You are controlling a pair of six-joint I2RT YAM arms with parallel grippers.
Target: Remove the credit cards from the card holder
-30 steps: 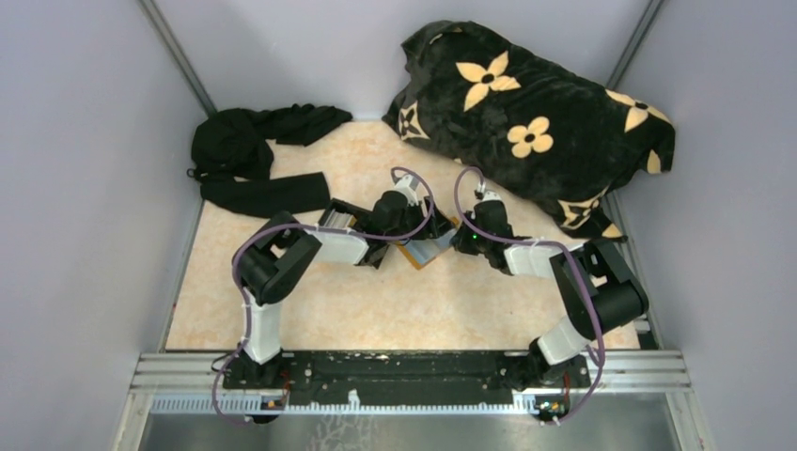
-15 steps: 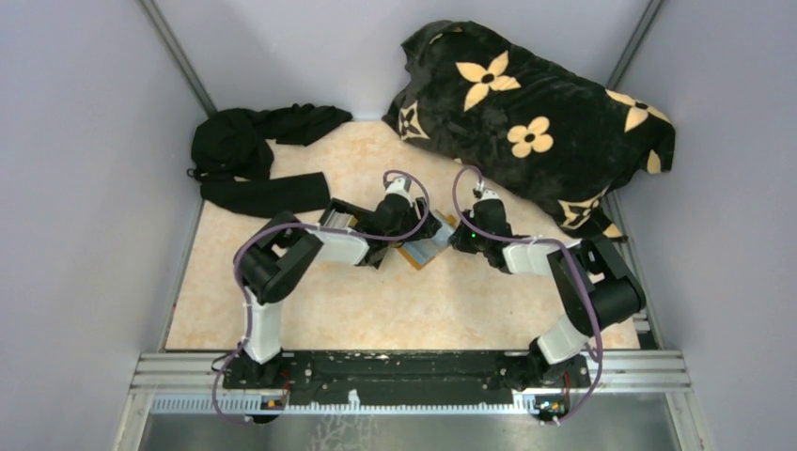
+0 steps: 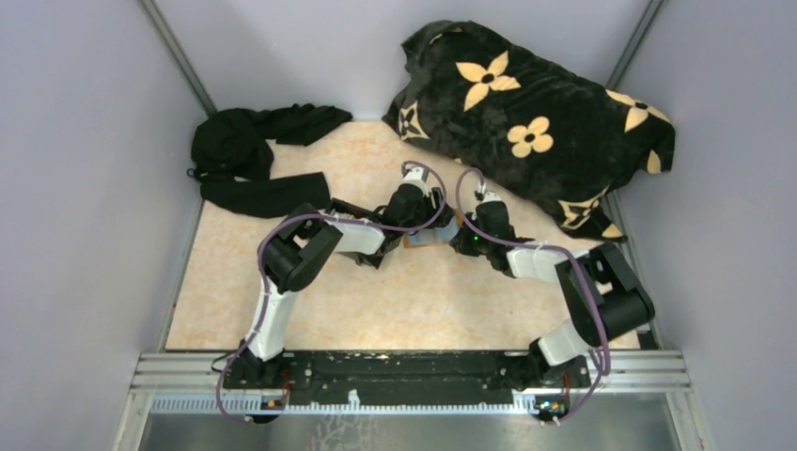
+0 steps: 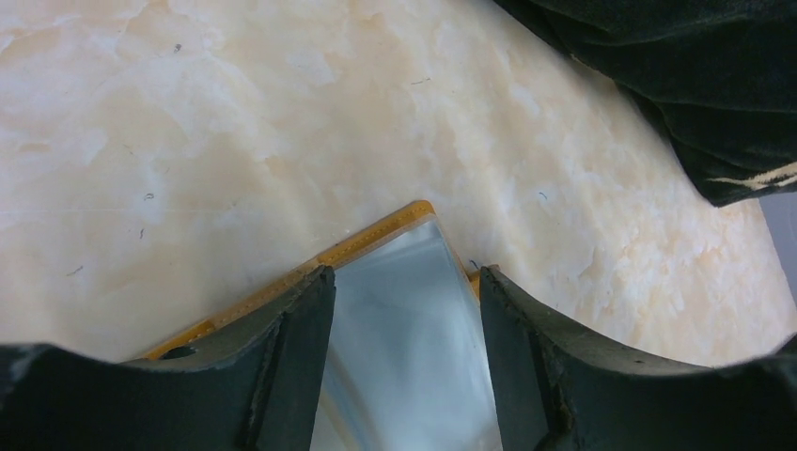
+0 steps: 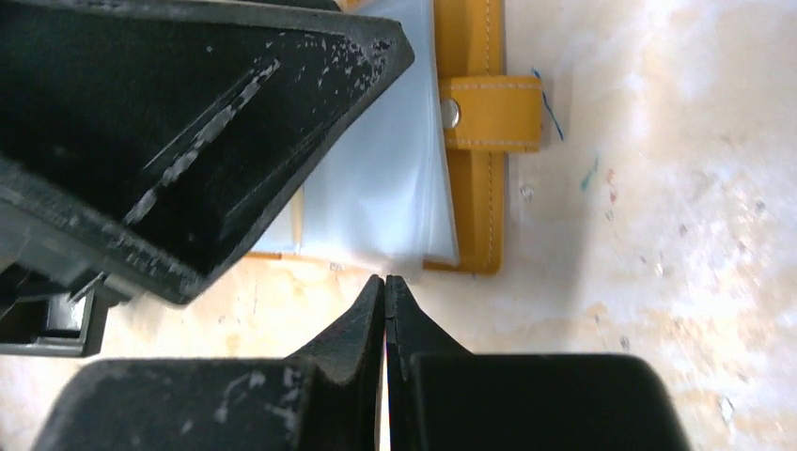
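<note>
The orange card holder (image 3: pixel 420 241) lies open on the marble table between my two grippers. In the left wrist view its orange edge (image 4: pixel 371 241) frames silvery-blue cards or sleeves (image 4: pixel 404 329). My left gripper (image 4: pixel 404 287) is open, one finger on each side of that silvery stack. In the right wrist view the holder (image 5: pixel 475 188) shows its snap tab (image 5: pixel 491 113) and pale blue cards (image 5: pixel 376 188). My right gripper (image 5: pixel 385 280) is shut, its tips at the near edge of the pale sheets; I see nothing clearly pinched. The left gripper's black finger (image 5: pixel 179 132) covers the stack's left part.
A black blanket with yellow flowers (image 3: pixel 536 122) is heaped at the back right, and its edge shows in the left wrist view (image 4: pixel 695 85). A black cloth (image 3: pixel 254 160) lies at the back left. Grey walls close in both sides.
My left arm has moved a little and its gripper now sits slightly lower at the holder. The holder has shifted slightly away. The right gripper has barely moved.
</note>
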